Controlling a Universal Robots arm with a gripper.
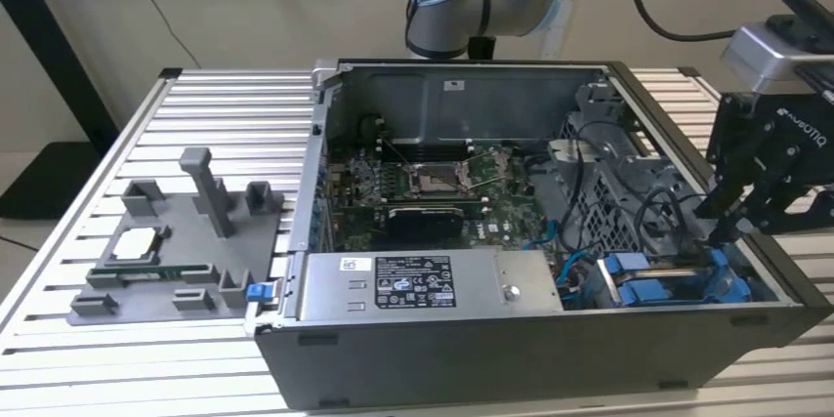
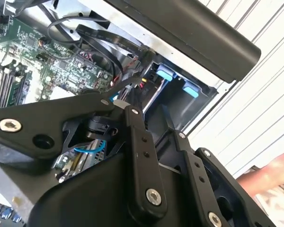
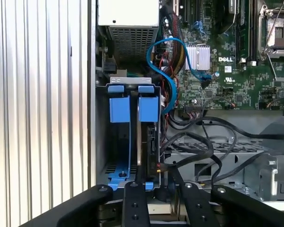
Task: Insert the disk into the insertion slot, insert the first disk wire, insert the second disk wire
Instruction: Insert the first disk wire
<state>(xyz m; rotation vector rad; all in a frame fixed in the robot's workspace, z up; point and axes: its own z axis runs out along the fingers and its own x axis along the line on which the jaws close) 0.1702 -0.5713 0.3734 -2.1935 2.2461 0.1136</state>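
Blue-framed disk (image 3: 148, 109) seated in grey insertion slot (image 3: 100, 138)

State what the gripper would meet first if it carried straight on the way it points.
Most likely the disk, standing edge-on in the drive cage just ahead of the gripper, though depth is unclear.

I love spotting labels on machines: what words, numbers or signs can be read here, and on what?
Black label on the power supply: print too small to read.
White sticker beside it: too small to read.
On the gripper: white maker's lettering, not quoted.
On the motherboard: white maker's mark, other print too small.
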